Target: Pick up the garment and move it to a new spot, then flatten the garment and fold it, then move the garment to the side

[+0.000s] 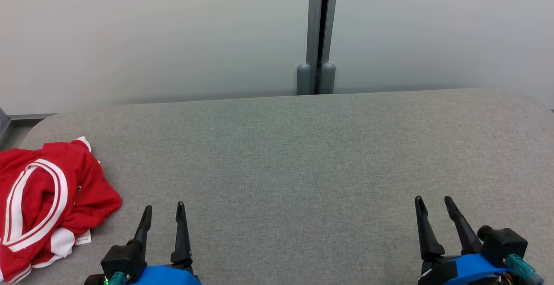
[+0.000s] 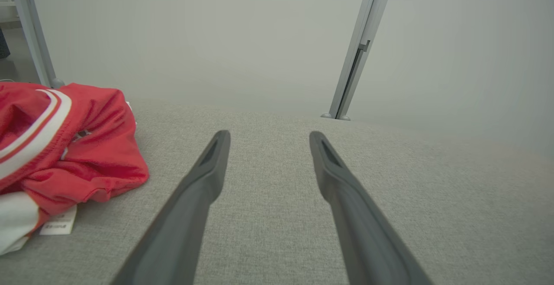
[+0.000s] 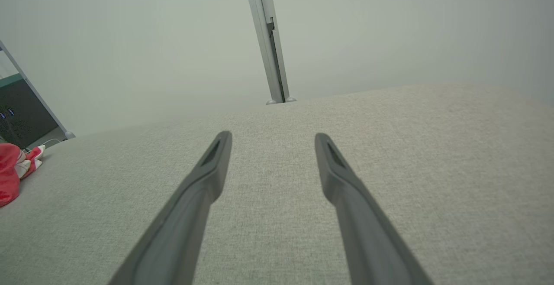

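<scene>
**STATUS: BOTH PINCERS RELEASED, GARMENT AT LEFT END OF SURFACE**

1. My left gripper (image 1: pixel 164 205) sits at the lower left of the head view, low over the gray fabric surface (image 1: pixel 303 159). Its 2 dark fingers (image 2: pixel 207 176) point forward and stand spread apart. This pincer is released, and in the left wrist view the gray weave shows plainly in the gap.

2. My right gripper (image 1: pixel 433 198) sits at the lower right of the head view in the same posture. Its 2 fingers are spread apart over bare fabric, so this pincer is released as well.

3. The garment (image 1: pixel 47 207) is red with white stripes. It lies in a crumpled heap at the left end of the surface, partly cut off by the left edge of the head view. It is near my left gripper, on its left side, and not touching it. A white label (image 2: pixel 58 224) pokes out at the near edge of the heap and lies flat on the fabric. The garment is well apart from my right gripper.

4. Pale wall panels (image 1: pixel 151 38) stand behind the surface. A gray metal post (image 1: pixel 318 29) rises at the joint between them.
</scene>
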